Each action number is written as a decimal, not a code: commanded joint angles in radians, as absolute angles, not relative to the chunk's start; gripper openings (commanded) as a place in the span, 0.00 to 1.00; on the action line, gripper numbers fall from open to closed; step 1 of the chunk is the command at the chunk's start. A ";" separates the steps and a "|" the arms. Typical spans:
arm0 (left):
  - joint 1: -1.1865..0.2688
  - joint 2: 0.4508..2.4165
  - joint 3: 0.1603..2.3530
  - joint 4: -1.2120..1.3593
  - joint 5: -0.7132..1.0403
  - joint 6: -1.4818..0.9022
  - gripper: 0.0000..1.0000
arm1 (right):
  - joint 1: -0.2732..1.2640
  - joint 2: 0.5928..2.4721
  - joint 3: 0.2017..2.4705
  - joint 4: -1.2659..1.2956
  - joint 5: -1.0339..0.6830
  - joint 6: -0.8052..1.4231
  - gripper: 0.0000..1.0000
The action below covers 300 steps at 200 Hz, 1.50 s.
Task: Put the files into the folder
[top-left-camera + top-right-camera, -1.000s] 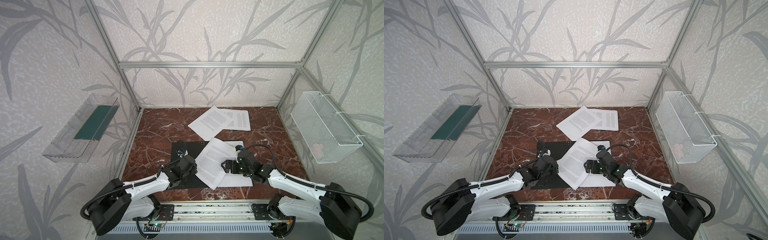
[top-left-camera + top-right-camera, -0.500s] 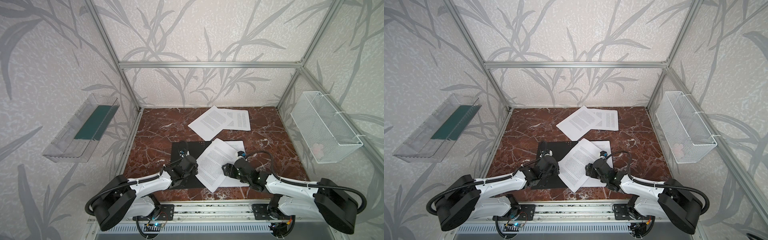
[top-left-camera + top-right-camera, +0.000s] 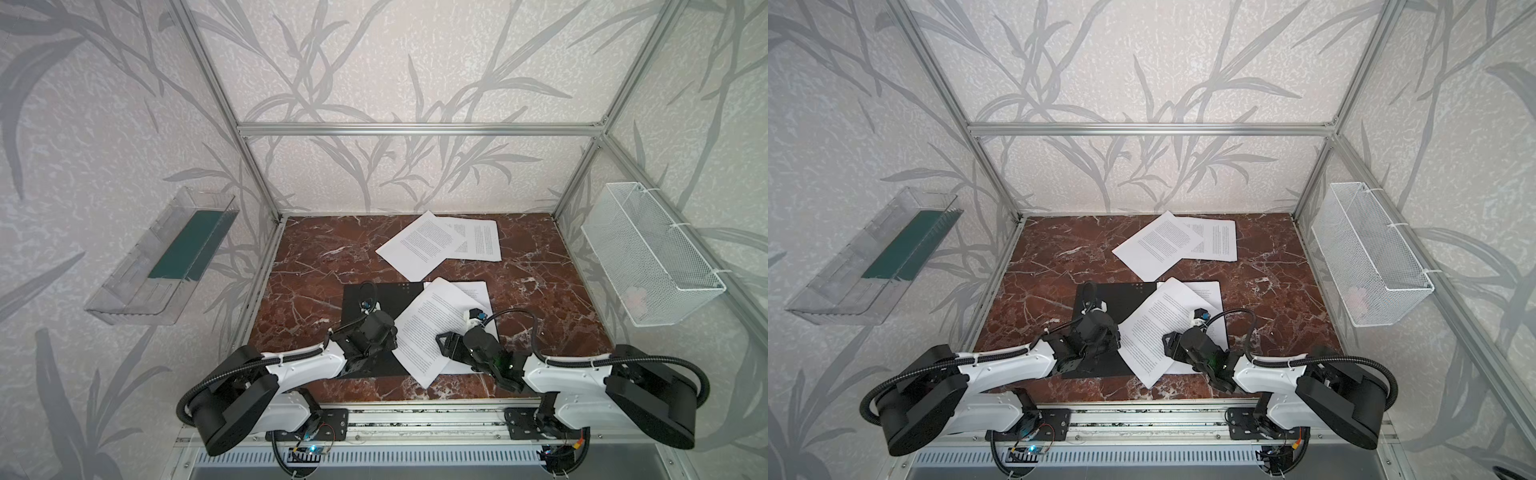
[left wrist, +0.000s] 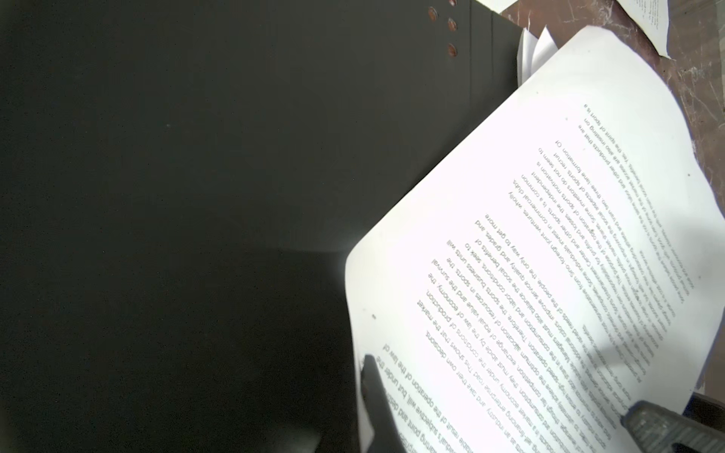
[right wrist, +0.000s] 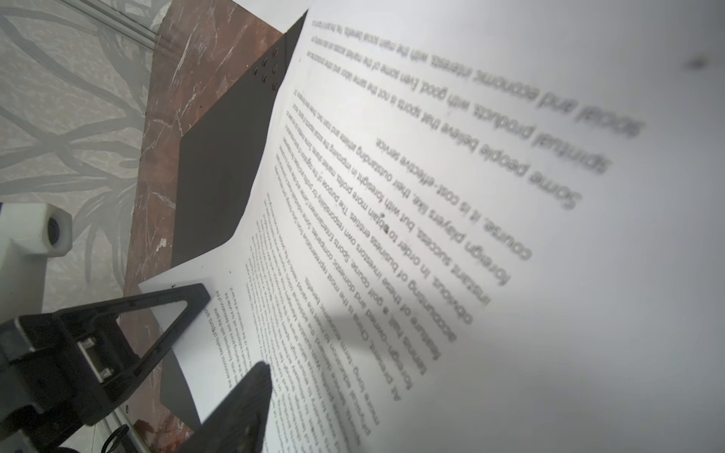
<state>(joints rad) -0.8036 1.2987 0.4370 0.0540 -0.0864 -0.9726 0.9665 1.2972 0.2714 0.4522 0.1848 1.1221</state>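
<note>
White sheet (image 3: 432, 328) askew on the black folder (image 3: 395, 299).
Your right hand (image 5: 235, 329) is over it near the right edge, jaws apart; left hand (image 4: 370, 372) closed at the opposite edge.

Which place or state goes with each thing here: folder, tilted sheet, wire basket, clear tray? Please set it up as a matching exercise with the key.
Things:
1. folder
2. tilted sheet
3. wire basket
4. clear tray

Places or states:
A. hanging at the right side
B. lying partly over the folder
C. open on the table, black inside up
D. mounted at the left side

Pairs: 1-C, 2-B, 3-A, 4-D
</note>
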 commanded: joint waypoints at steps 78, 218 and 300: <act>-0.805 1.320 0.458 0.053 -0.100 -0.989 0.00 | 1.062 1.242 0.259 0.489 0.340 1.189 0.47; -0.806 0.916 0.402 0.073 -0.009 -0.757 0.99 | 0.870 0.844 0.510 -0.312 0.207 0.870 0.00; -0.807 0.745 0.321 0.126 -0.036 -0.749 0.99 | 0.582 1.066 0.807 -0.660 -0.121 0.457 0.00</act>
<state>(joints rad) -0.8040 0.7109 0.3107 0.1143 -0.0254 -0.7662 0.6003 0.9825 0.7399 -0.5026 -0.0807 0.6109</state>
